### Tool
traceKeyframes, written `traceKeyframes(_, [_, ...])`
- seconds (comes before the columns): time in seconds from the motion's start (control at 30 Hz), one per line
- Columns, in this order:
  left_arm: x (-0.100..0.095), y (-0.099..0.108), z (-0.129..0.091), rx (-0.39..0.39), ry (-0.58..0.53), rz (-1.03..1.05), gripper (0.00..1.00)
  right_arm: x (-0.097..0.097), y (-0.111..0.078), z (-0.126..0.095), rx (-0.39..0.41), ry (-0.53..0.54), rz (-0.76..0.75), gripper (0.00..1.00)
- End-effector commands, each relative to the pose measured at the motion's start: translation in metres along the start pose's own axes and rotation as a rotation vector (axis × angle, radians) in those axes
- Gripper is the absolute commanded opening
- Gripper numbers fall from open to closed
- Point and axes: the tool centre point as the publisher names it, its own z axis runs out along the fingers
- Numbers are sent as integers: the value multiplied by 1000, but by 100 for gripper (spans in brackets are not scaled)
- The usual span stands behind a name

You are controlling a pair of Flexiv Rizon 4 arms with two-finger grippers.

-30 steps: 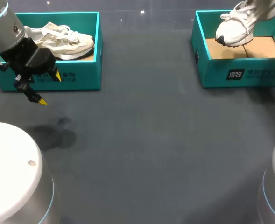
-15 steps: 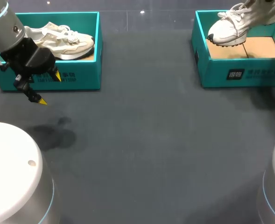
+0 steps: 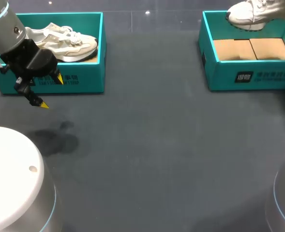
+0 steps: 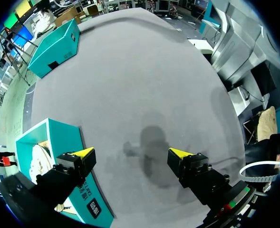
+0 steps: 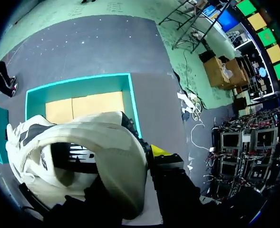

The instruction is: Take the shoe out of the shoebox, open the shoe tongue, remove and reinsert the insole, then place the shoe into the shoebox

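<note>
R gripper (image 5: 136,156) pinching white shoe (image 5: 82,156) at heel, above shoebox (image 5: 78,81); L gripper (image 4: 131,153) spread, beside other box (image 4: 59,137).

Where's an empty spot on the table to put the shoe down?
The wide dark table between the two teal boxes is bare. The right box is empty too, below the lifted shoe. It is crowded at the left box, which holds another shoe, with the left hand in front.

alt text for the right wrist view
A white shoe fills the near view, held in the right gripper, of which only one yellow tip shows. Beyond the shoe lies an open teal shoebox with a bare cardboard floor.
</note>
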Motion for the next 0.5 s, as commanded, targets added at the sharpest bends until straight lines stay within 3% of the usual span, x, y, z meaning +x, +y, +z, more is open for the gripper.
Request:
traceKeyframes(0.03, [0,0,-1,-2,1,0,100,1,-21,0,-32,-5,33,0])
traceKeyframes(0.1, [0,0,-1,-2,1,0,100,2,-25,6,-3,-25,51,0])
traceKeyframes(0.5, [0,0,-1,-2,1,0,100,2,-25,6,-3,-25,51,0])
